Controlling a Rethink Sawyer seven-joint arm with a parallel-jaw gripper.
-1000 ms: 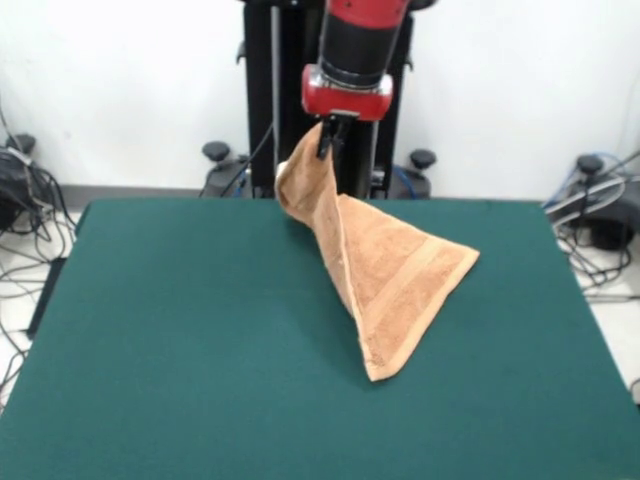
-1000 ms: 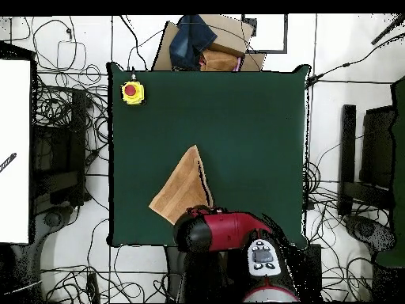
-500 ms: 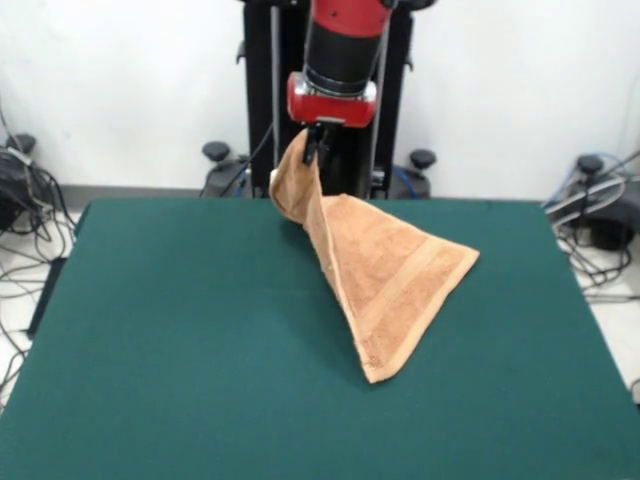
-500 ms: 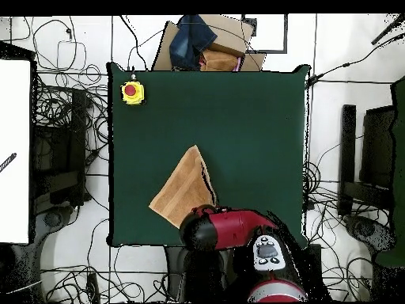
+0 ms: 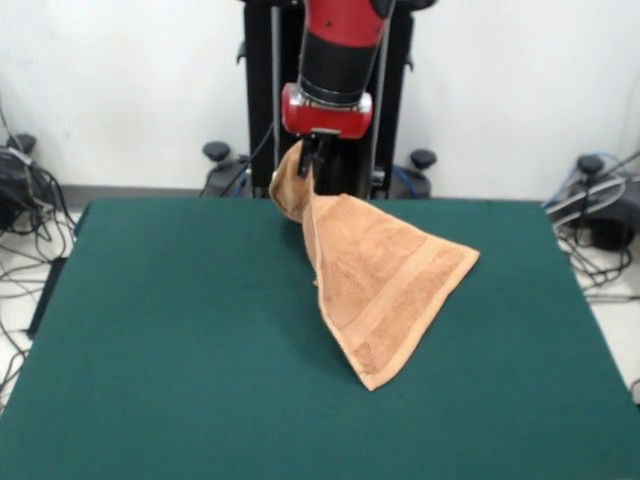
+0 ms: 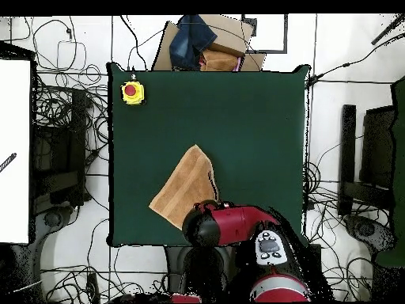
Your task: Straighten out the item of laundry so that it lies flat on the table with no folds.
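Note:
The orange-tan towel [image 5: 375, 270] hangs by one corner from my gripper [image 5: 309, 158] near the far edge of the dark green table [image 5: 180, 340]. The gripper is shut on that corner. The rest of the towel drapes down in a slanted sheet, with its lower corners resting on the table at the right and centre. A woven band runs along its lower edge. In the overhead view the towel [image 6: 183, 186] lies left of centre, and the red arm [image 6: 229, 226] hides the held corner and the gripper.
A yellow box with a red button [image 6: 132, 93] sits on the table's corner. A cardboard box with dark cloth [image 6: 202, 39] stands beyond the table edge. Cables lie on the floor around the table.
The gripper has moved a little to the left in the front view, still holding the corner. The towel has opened slightly wider; its low corners stay on the table.

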